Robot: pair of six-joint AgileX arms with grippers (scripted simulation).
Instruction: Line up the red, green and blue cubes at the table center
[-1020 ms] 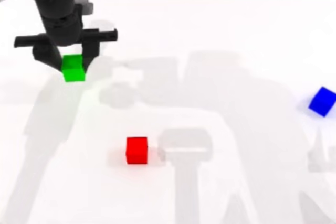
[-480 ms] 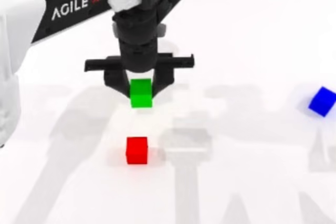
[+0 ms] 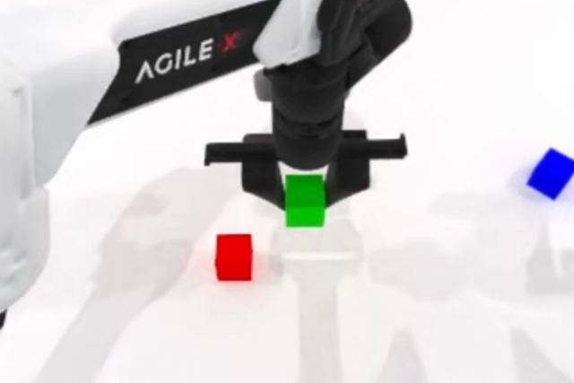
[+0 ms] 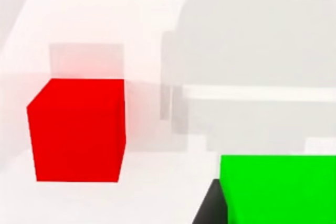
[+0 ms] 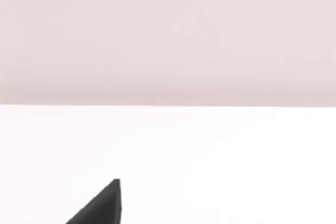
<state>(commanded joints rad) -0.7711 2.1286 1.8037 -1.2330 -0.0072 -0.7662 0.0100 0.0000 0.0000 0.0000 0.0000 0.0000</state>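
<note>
Top view shows you the left arm reaching out over the middle of the white bench [image 3: 448,69], its end effector [image 3: 305,196] pointing down with the green cube [image 3: 304,201] clamped between the two dark fingers [image 3: 260,187]. The cube sits squarely in the grip; you cannot tell from here whether its underside touches the bench or hangs just above it. The red cube [image 3: 234,256] lies on the bench near the center, to the left of the green one and a little nearer the lower edge of the view — the two are close but not touching. The blue cube [image 3: 550,173] rests well apart, close to the right edge of the bench, turned slightly askew. In the left wrist view you see the red cube [image 4: 77,129] standing free on the surface and the green cube [image 4: 278,188] beside a dark finger [image 4: 210,208]. The right wrist view gives you only bare bench and one dark fingertip [image 5: 102,205] — you cannot tell whether that end effector is open or closed.
</note>
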